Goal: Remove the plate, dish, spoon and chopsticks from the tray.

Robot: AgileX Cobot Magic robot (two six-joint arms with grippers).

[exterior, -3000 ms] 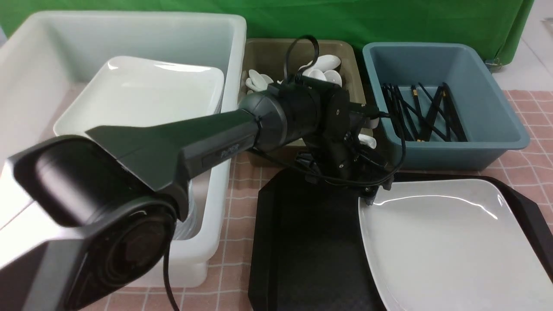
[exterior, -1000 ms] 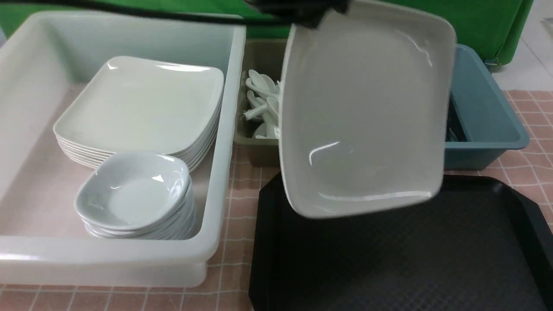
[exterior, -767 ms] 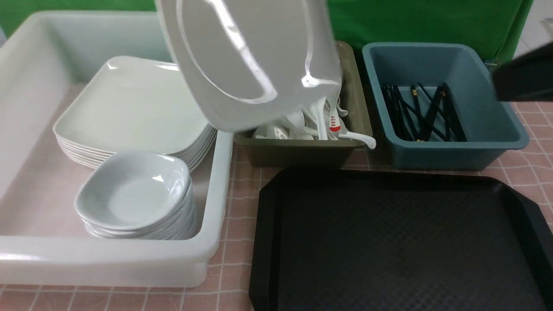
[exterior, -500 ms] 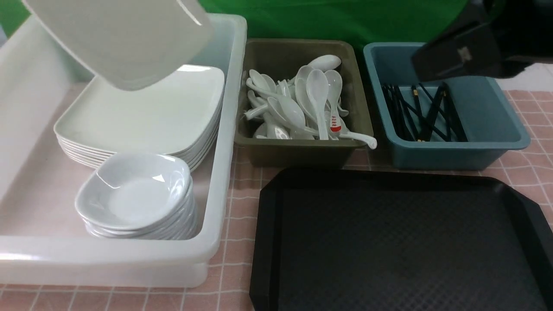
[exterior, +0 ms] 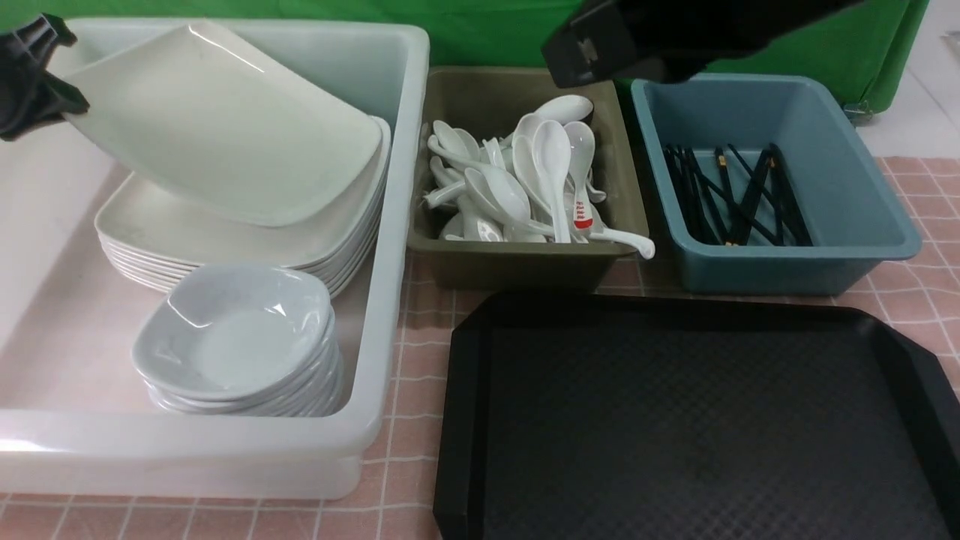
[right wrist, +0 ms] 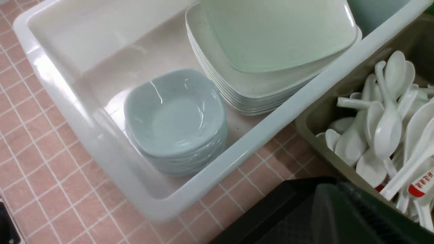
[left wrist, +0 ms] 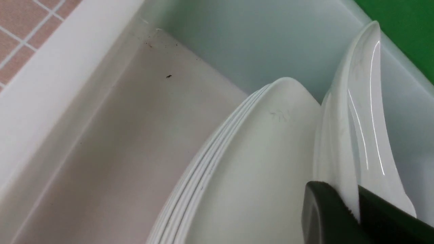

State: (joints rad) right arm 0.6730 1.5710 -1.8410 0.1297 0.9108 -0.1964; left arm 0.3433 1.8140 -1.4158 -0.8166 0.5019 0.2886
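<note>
The left gripper [left wrist: 354,206] pinches the rim of the large off-white rounded-square plate [exterior: 217,150], tilted over the plate stack [exterior: 187,240] in the white plastic tub [exterior: 382,322]. Released at this angle, it could slide off-centre.

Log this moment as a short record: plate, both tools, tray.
plate: tilted, above the plate stack inside the white bin
left tool: shut on the plate's edge
right tool: shut, holding nothing
tray: nothing on the part in view
status: plate not yet released
</note>
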